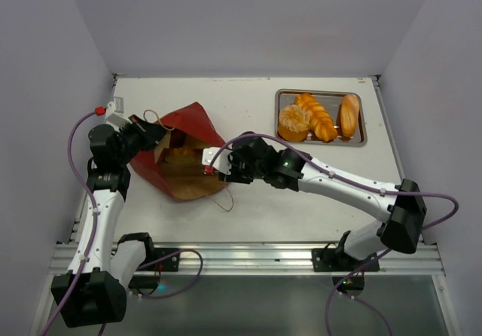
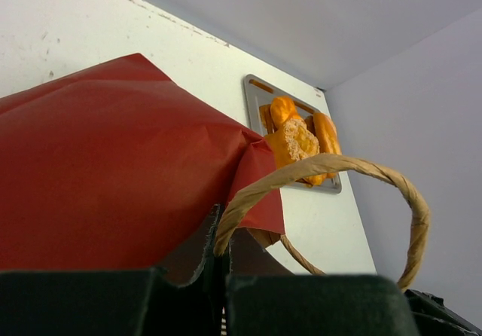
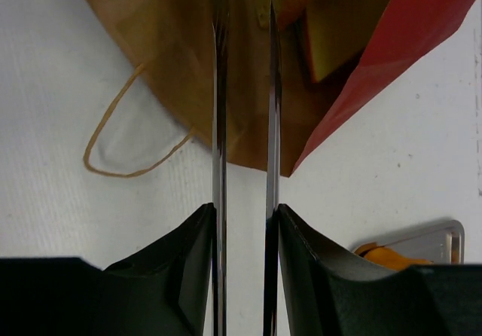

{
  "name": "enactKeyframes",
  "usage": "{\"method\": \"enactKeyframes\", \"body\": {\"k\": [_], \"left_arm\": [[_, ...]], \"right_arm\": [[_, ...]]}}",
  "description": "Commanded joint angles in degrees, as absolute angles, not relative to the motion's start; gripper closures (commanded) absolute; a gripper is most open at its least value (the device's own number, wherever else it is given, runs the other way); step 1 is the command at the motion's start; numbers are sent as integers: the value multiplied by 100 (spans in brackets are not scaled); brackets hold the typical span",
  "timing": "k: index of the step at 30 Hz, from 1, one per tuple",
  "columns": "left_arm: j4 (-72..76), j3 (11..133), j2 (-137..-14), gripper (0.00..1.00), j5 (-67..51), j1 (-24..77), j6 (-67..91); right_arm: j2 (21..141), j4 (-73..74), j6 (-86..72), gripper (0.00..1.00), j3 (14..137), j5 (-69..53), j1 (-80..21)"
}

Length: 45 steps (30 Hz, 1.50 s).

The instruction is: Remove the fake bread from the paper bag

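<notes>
The paper bag (image 1: 192, 121) lay on its side on the left half of the worktop (image 1: 256, 215). Its long axis ran roughly far to near, with the red closed end toward the back wall and the brown-lined mouth gaping toward my bases. Deep inside it showed an orange-yellow piece (image 3: 331, 42), too hidden for me to tell its shape. The silver tray (image 1: 280, 95) sat well apart at the far right and held three golden breads (image 1: 320, 117) side by side. My left claw (image 1: 151, 136) was pressed together on the bag's left rim, with a twisted paper handle (image 2: 361, 166) arching just past it. My right claw (image 1: 213, 164) reached into the mouth with its fingers (image 3: 219, 87) slightly parted, and only brown paper and worktop showed in the gap. The other handle (image 1: 222, 200) lay looped on the worktop by the mouth.
</notes>
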<state>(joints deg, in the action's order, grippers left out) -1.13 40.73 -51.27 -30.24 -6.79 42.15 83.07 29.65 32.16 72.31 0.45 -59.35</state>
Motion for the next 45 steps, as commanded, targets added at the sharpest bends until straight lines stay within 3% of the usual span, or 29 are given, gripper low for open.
{"method": "enactKeyframes", "body": {"k": [1, 12, 37, 41, 42, 45], "left_arm": [[-176, 4140, -5054, 100, -3217, -703, 4131], [149, 4122, -5080, 100, -3348, -712, 4254], [290, 4052, -5063, 100, -3428, -703, 4368], [299, 4052, -5027, 100, -3410, -703, 4377], [299, 4052, -5027, 100, -3419, -703, 4368], [299, 4043, -5036, 100, -3384, -703, 4368]], "right_arm": [[8559, 2206, 3111, 58, 7759, 984, -6056], [9571, 2373, 2953, 56, 8384, 1116, -6073], [10230, 2435, 2760, 54, 8543, 1380, -6073], [10213, 2435, 2733, 64, 8482, 1310, -6073], [10187, 2435, 2742, 73, 8455, 1283, -6073], [10064, 2435, 2725, 85, 8385, 1134, -6065]]}}
